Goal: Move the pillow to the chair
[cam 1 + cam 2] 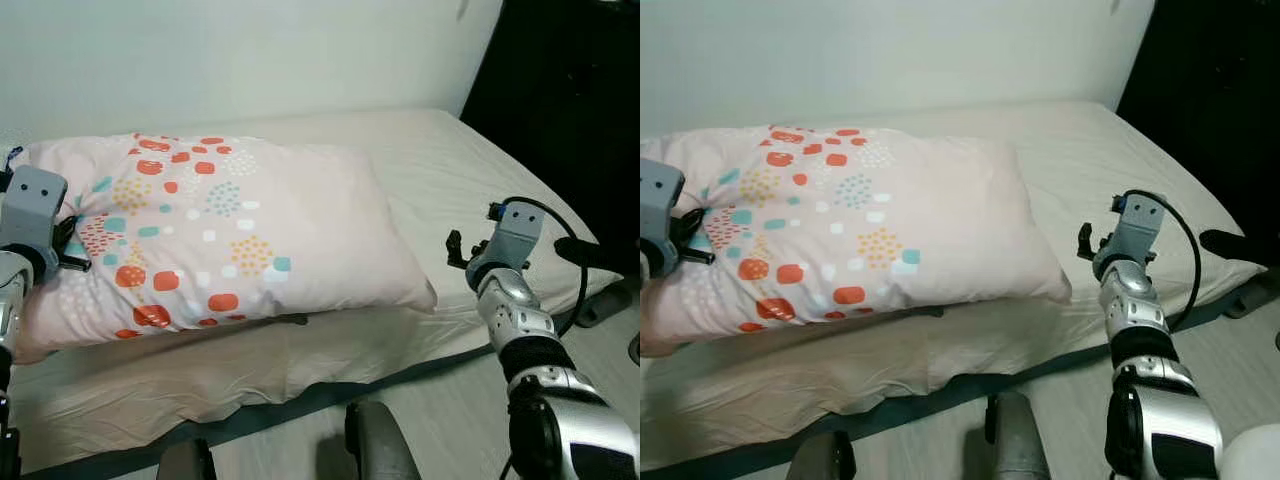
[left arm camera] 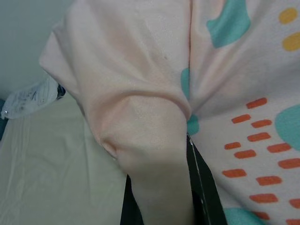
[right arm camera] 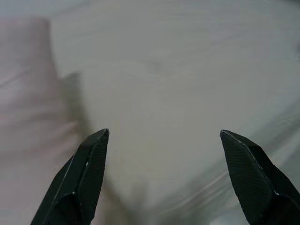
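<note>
Left gripper [image 1: 72, 245] pinches pillow [image 1: 230, 230] edge; right gripper [image 3: 164, 140] spread above bed [image 1: 450, 170].

No text, label, brand, number or sign can be read anywhere. The pillow [image 1: 220, 225] at the centre left of the frame carries only a pattern of orange, teal and yellow dots and dashes, no letters.

Cream-sheeted bed [image 1: 470, 170] against pale wall [image 1: 250, 50], perhaps unlit beyond.
</note>
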{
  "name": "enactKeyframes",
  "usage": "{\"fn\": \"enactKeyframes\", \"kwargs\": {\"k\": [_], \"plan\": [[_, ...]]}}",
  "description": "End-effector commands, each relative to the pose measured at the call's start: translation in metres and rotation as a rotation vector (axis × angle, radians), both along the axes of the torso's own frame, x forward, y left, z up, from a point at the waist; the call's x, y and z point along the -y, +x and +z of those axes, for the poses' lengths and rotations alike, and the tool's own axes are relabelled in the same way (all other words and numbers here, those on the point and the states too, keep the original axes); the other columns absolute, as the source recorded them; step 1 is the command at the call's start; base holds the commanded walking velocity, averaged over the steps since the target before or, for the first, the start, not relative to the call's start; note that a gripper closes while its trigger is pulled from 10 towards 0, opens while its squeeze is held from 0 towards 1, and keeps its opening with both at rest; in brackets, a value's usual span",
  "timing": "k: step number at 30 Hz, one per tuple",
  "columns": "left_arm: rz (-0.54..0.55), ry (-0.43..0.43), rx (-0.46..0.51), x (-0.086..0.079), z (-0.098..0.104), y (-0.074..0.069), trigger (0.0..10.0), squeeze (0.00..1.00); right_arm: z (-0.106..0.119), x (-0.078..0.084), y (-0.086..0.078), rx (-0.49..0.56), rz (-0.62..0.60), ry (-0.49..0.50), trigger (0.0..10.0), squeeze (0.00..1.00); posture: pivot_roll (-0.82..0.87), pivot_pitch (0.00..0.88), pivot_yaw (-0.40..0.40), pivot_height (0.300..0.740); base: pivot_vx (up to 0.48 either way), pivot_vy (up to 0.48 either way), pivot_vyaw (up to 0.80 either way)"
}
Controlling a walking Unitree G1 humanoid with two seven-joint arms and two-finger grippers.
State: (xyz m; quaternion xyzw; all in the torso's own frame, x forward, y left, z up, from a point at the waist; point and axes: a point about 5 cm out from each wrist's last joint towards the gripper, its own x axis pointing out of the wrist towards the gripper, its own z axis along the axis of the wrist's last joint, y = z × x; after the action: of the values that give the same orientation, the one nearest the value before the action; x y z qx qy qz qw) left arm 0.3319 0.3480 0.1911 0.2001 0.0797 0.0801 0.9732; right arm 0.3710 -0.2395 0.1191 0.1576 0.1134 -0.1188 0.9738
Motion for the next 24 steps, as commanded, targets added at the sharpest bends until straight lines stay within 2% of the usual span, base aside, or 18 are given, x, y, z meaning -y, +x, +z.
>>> {"fn": "enactKeyframes", "kwargs": {"k": [1, 2, 6, 10, 11, 12, 13, 14, 15, 16, 17, 24], "plan": [[0.027, 0.018, 0.03, -0.002, 0.004, 0.001, 0.0, 0.0, -0.02, -0.007, -0.006, -0.078, 0.009, 0.139, 10.0, 0.0, -0.03, 0.058, -0.053, 0.577, 0.0, 0.0, 0.0], [0.027, 0.018, 0.03, -0.002, 0.004, 0.001, 0.0, 0.0, -0.02, -0.007, -0.006, -0.078, 0.009, 0.139, 10.0, 0.0, -0.03, 0.058, -0.053, 0.577, 0.0, 0.0, 0.0], [-0.014, -0.001, 0.027, 0.01, -0.006, 0.005, 0.0, 0.0, -0.052, -0.017, -0.02, -0.205, -0.045, 0.399, 10.0, 0.0, -0.02, 0.065, -0.048, 0.577, 0.0, 0.0, 0.0], [-0.014, 0.004, 0.029, 0.009, -0.005, 0.005, 0.0, 0.0, -0.054, -0.028, -0.02, -0.206, 0.027, 0.411, 10.0, 0.0, -0.02, 0.07, -0.041, 0.577, 0.0, 0.0, 0.0], [-0.015, 0.008, 0.031, 0.01, -0.005, 0.006, 0.0, 0.0, -0.052, -0.039, -0.017, -0.179, 0.094, 0.455, 10.0, 0.0, -0.02, 0.071, -0.038, 0.577, 0.0, 0.0, 0.0], [-0.015, 0.008, 0.031, 0.01, -0.005, 0.006, 0.0, 0.0, -0.052, -0.039, -0.017, -0.179, 0.094, 0.455, 10.0, 0.0, -0.02, 0.071, -0.038, 0.577, 0.0, 0.0, 0.0], [-0.016, 0.012, 0.033, 0.01, -0.005, 0.006, 0.0, 0.0, -0.049, -0.044, -0.015, -0.158, 0.111, 0.505, 10.0, 0.0, -0.02, 0.071, -0.037, 0.577, 0.0, 0.0, 0.0], [-0.016, 0.012, 0.033, 0.01, -0.005, 0.006, 0.0, 0.0, -0.049, -0.044, -0.015, -0.158, 0.111, 0.505, 10.0, 0.0, -0.02, 0.071, -0.037, 0.577, 0.0, 0.0, 0.0], [-0.017, 0.015, 0.036, 0.011, -0.005, 0.007, 0.0, 0.0, -0.048, -0.048, -0.013, -0.14, 0.118, 0.567, 10.0, 0.0, -0.02, 0.073, -0.037, 0.577, 0.0, 0.0, 0.0], [-0.017, 0.015, 0.036, 0.011, -0.005, 0.007, 0.0, 0.0, -0.048, -0.048, -0.013, -0.14, 0.118, 0.567, 10.0, 0.0, -0.02, 0.073, -0.037, 0.577, 0.0, 0.0, 0.0], [-0.018, 0.021, 0.044, 0.011, -0.004, 0.009, 0.0, 0.0, -0.046, -0.055, -0.011, -0.117, 0.118, 0.658, 10.0, 0.0, -0.02, 0.073, -0.036, 0.577, 0.0, 0.0, 0.0], [-0.021, 0.028, 0.054, 0.012, -0.003, 0.01, 0.0, 0.0, -0.046, -0.056, -0.011, -0.089, 0.089, 0.743, 10.0, 0.0, -0.02, 0.074, -0.035, 0.577, 0.0, 0.0, 0.0]]}}
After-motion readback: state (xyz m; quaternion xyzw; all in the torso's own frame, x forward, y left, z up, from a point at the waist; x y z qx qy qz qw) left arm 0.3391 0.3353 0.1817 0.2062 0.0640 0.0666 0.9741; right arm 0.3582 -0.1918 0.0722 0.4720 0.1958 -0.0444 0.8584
